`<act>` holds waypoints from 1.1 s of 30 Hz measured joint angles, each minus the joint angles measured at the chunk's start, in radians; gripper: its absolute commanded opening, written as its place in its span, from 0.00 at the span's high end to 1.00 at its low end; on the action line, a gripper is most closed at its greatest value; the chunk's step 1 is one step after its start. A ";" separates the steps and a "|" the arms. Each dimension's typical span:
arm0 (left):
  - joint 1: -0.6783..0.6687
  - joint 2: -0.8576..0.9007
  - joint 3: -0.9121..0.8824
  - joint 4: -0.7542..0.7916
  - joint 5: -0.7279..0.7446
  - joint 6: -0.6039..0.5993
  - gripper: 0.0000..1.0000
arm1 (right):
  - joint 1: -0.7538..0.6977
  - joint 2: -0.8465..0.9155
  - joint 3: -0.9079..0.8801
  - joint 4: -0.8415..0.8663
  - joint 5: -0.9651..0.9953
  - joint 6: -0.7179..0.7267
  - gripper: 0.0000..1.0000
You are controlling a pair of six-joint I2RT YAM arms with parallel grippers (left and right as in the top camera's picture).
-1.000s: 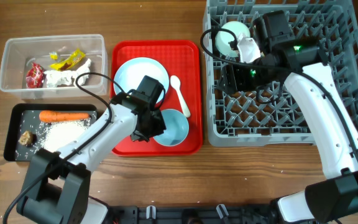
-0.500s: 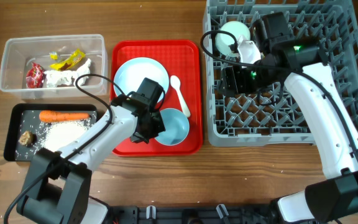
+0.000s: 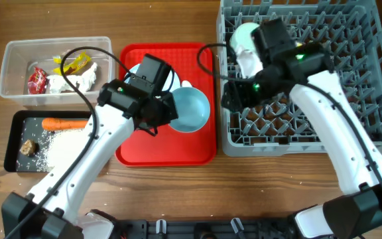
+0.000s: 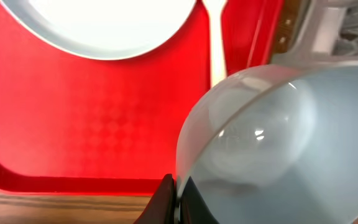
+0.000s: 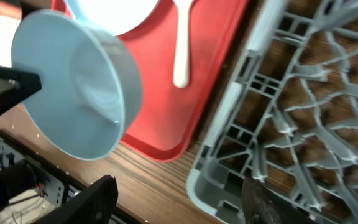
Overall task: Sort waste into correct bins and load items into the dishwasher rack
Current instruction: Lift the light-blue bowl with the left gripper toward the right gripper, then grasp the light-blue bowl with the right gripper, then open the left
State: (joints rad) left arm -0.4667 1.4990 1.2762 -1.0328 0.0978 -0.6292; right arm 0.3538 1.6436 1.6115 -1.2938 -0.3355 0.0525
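While clamped, end effector (image 4: 177, 188) holds bowl (image 4: 263, 134).

You're at a robot test bench staged as a dish-clearing station: a bare wooden table (image 3: 264, 182) holds a grey dishwasher rack (image 3: 377, 79), with a red tray (image 3: 164, 151), a clear tub (image 3: 12, 70) and a black tray (image 3: 10, 141) left of the rack.

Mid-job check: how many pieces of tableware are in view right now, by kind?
Bowls: 2 (light blue bowl, pale green bowl)
Plates: 1 (light blue plate)
Spoons: 1 (white spoon)
Total: 4
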 measured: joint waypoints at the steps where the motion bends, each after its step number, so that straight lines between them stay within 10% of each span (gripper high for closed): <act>1: 0.000 0.000 0.001 0.000 0.009 0.001 0.96 | 0.024 0.000 0.000 0.001 0.000 0.000 0.36; 12: 0.000 0.001 0.001 -0.004 0.031 0.004 0.96 | 0.125 0.002 -0.163 0.264 0.000 0.021 0.49; 17: 0.000 0.001 0.001 -0.003 0.031 0.004 0.96 | 0.137 0.002 -0.221 0.325 0.000 0.032 0.80; 33: 0.000 0.001 0.001 0.001 0.031 0.004 0.96 | 0.137 0.002 -0.222 0.361 0.001 0.083 0.72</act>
State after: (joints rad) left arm -0.4667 1.4998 1.2774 -1.0321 0.1291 -0.6250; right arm 0.4904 1.6459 1.3899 -0.9329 -0.3347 0.1356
